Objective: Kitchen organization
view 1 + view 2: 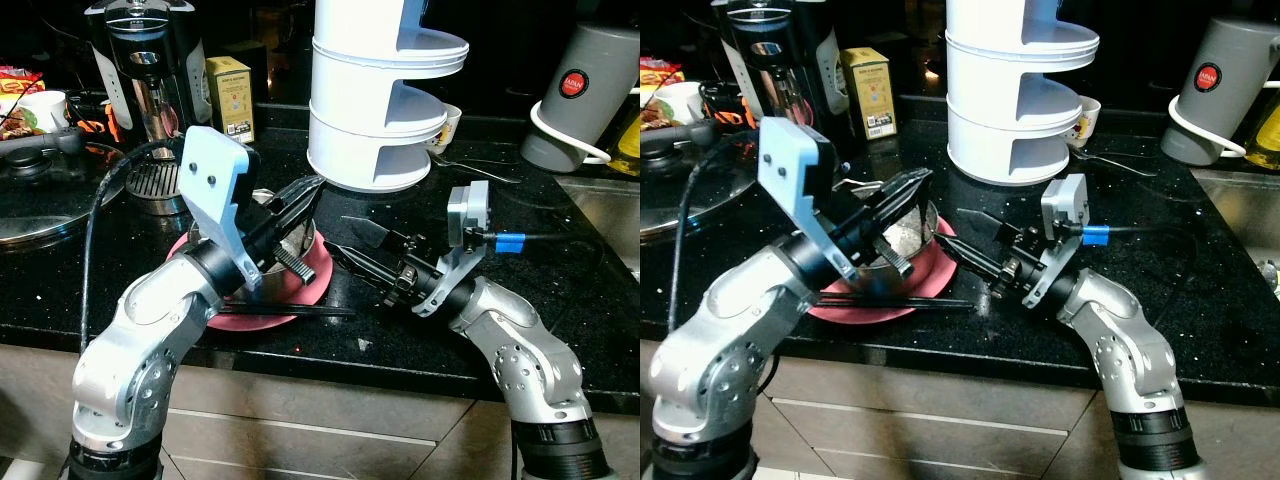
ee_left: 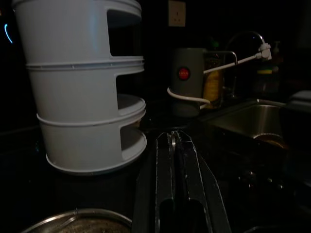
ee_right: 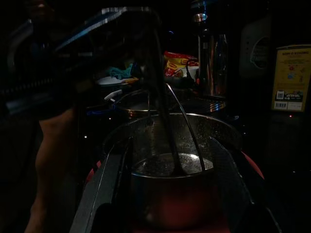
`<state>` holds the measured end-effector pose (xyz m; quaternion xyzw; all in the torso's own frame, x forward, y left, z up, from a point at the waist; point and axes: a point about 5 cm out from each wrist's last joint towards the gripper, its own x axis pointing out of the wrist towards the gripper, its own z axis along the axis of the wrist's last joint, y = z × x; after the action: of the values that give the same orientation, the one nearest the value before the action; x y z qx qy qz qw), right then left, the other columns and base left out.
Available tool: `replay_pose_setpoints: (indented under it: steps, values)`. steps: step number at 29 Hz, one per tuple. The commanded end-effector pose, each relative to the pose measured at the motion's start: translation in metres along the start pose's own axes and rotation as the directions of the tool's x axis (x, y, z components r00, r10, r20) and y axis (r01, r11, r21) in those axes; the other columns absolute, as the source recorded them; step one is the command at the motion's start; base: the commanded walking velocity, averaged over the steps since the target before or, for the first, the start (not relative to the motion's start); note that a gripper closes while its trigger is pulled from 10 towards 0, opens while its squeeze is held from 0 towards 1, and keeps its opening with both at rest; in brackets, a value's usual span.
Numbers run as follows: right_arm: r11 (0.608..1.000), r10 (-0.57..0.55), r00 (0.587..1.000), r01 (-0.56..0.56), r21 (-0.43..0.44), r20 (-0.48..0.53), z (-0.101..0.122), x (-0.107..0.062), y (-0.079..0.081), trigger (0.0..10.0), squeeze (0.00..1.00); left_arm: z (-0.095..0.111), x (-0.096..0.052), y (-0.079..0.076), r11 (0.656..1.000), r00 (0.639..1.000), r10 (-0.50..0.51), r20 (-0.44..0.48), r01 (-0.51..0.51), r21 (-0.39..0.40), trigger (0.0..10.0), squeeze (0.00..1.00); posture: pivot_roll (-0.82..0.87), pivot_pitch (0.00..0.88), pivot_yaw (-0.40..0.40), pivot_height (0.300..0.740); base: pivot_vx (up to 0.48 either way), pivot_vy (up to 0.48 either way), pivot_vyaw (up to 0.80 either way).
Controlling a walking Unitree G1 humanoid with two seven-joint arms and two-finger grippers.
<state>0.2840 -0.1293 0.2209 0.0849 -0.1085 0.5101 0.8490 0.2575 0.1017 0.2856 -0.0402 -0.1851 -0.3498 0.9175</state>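
A steel bowl [image 1: 902, 236] stands on a red plate [image 1: 930, 282] at the counter's front, with black chopsticks [image 1: 902, 303] lying across the plate's near rim. My left gripper [image 1: 925, 180] reaches over the bowl. Its fingers are shut on a thin wire utensil [image 3: 187, 131] that hangs down into the bowl. In the left wrist view the fingers [image 2: 187, 165] lie pressed together with a silver sliver between them. My right gripper [image 1: 335, 233] is open at the bowl's right side, and its two fingers [image 3: 104, 182] point toward the bowl.
A white three-tier rack [image 1: 375, 110] stands just behind the plate. A coffee machine [image 1: 150, 80] and a yellow box [image 1: 230, 95] are at the back left, with a pan lid [image 1: 40, 205] at far left. A grey jug [image 1: 580, 95] and the sink [image 1: 605, 210] lie right.
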Motion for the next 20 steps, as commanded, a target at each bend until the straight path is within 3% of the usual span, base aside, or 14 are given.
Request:
replay_pose_setpoints:
  steps: [1,12,16,20]
  values:
    - [1.000,-0.006,1.000,0.006,0.001,0.010,0.002,-0.001,-0.002,10.0,0.00,0.003,0.000,-0.001,1.000,1.000,-0.008,0.006,0.008,-0.006,0.0,0.00,0.02,0.000,-0.040,0.740,0.000,0.000,0.00]
    - [1.000,-0.028,0.999,0.028,0.011,0.021,0.000,0.000,-0.005,10.0,0.00,0.027,0.003,0.002,1.000,0.995,-0.019,0.095,0.018,0.013,0.0,0.00,0.02,0.000,-0.037,0.740,0.000,0.000,0.00]
    - [0.987,-0.158,0.980,0.153,0.048,0.118,0.010,-0.008,-0.021,10.0,0.00,0.039,0.005,0.001,0.999,0.988,-0.043,0.147,0.041,0.018,0.0,0.00,0.02,0.000,-0.030,0.740,0.000,0.000,0.00]
    - [0.981,-0.193,0.969,0.186,0.060,0.152,0.015,-0.012,-0.026,10.0,0.00,0.041,0.006,0.001,0.999,0.986,-0.054,0.159,0.052,0.012,0.0,0.00,0.02,0.000,-0.030,0.740,0.000,0.000,0.00]
